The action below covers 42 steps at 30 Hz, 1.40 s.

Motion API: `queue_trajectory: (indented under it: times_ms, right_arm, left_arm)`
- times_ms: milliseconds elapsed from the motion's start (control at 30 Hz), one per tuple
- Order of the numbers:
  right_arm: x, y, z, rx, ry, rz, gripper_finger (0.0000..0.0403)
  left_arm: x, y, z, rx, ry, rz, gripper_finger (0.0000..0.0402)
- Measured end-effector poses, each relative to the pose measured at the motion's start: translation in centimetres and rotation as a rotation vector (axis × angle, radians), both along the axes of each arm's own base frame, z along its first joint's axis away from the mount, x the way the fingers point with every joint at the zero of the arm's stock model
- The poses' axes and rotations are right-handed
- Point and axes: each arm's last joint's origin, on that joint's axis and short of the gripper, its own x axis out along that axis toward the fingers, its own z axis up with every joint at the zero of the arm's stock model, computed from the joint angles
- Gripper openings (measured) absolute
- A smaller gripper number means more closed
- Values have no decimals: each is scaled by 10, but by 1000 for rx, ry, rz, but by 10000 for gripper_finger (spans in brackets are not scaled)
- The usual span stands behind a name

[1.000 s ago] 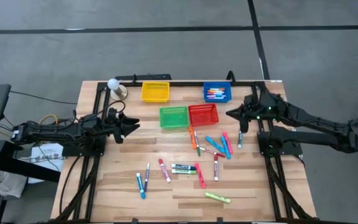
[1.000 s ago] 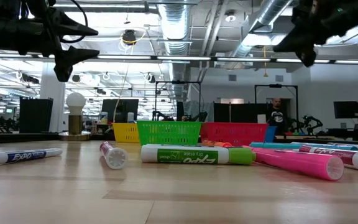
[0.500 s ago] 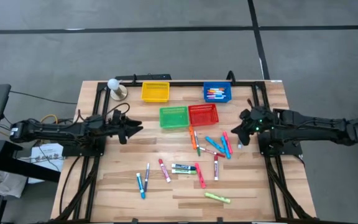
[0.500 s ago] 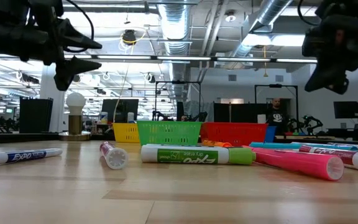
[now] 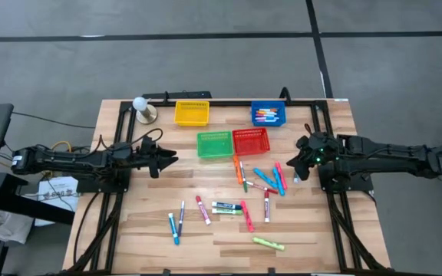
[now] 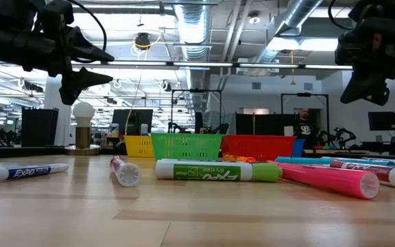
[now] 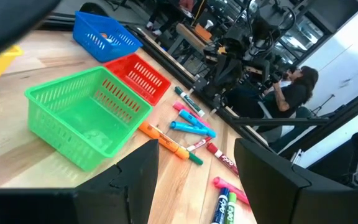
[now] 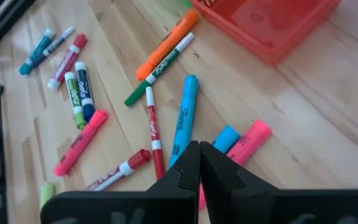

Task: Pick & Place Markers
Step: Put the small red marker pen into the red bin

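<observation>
Grey floor surrounds the wooden table (image 5: 152,230) in the high view, with a black frame on its edges. At the upper part of the table stand a yellow basket (image 5: 191,113) and a blue basket (image 5: 268,114), which already holds some markers; a green basket (image 5: 214,143) and a red basket (image 5: 250,141) sit touching each other just below. The markers (image 5: 244,195) lie scattered in the lower middle and right of the table. The left gripper (image 5: 171,159) hangs at the left of the green basket with its fingers apart and nothing between them. The right gripper (image 5: 279,170) is shut, empty, above the right-hand cluster of markers.

From the low view, an office-like hall with ceiling pipes and monitors shows behind the table, and a person stands far back at the right. A green-capped marker (image 6: 218,171) lies across the middle and a pink marker (image 6: 331,180) at the right. Both arms hang in the upper corners.

In the left wrist view, the green basket and the red basket are at the left, and markers run toward the lower right.

The right wrist view shows a blue marker (image 8: 183,118) and a red-and-white marker (image 8: 153,132) just ahead of the closed fingertips (image 8: 190,160).

I judge that the step in hand is the approach for a pick — nothing is grasped yet. The next move would need the right gripper to open, then come down over one marker.
</observation>
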Motion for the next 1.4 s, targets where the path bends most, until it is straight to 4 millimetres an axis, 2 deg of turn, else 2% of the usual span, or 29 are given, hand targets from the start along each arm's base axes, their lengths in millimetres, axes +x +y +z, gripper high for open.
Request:
queue_trajectory:
  times_ms: [200, 600, 767, 1033, 1167, 1400]
  right_arm:
    - [0, 0, 0, 62, -2, -58, 0]
    - [14, -1, 10, -9, -152, 23, 0]
    - [33, 6, 9, 28, -179, 128, 0]
    - [64, 27, -12, 51, -64, 263, 0]
    - [83, 33, -14, 55, 2, 289, 3]
    - [117, 36, -17, 33, 109, 329, 48]
  left_arm:
    - [0, 0, 0, 25, 4, -3, 209]
    - [0, 0, 0, 46, 8, -6, 209]
    - [0, 0, 0, 104, 17, -12, 209]
    - [0, 0, 0, 114, 19, -13, 209]
    - [0, 0, 0, 114, 19, -14, 209]
    - [0, 0, 0, 114, 19, -13, 209]
